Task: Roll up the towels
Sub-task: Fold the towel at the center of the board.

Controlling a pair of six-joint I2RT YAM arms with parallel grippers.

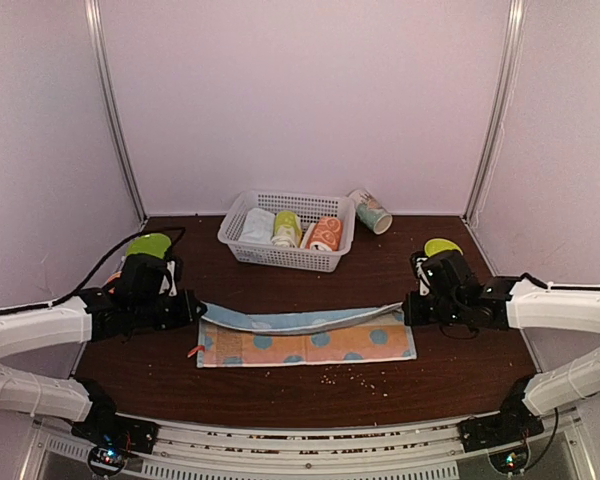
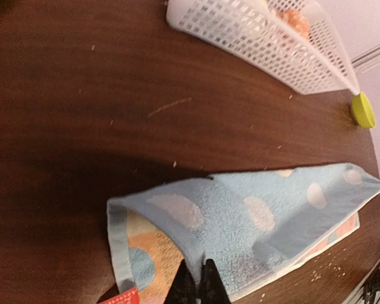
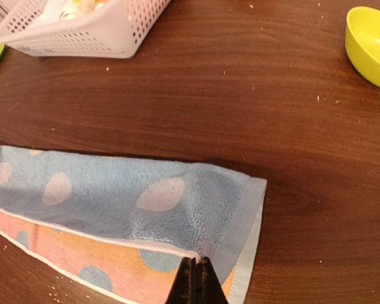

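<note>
A light blue towel (image 1: 310, 322) with pale spots lies across the middle of the table, its orange, blue-spotted face (image 1: 330, 345) showing along the near side. Its far long edge is raised and folded toward the front. My left gripper (image 1: 195, 312) is shut on that edge at the towel's left end, with cloth pinched between the fingers (image 2: 198, 278). At the right end my right gripper (image 1: 408, 310) is shut on the same edge of the towel (image 3: 145, 196), fingertips together on its hem (image 3: 197, 278). An orange-patterned rolled towel (image 1: 324, 234) sits in the basket.
A white mesh basket (image 1: 280, 257) at the back centre also holds a pale roll (image 1: 258, 226) and a yellow-green roll (image 1: 286, 229). Another patterned roll (image 1: 370, 211) lies right of it. Yellow-green bowls (image 1: 149, 245) (image 1: 441, 246) sit behind each gripper. Crumbs dot the front of the table.
</note>
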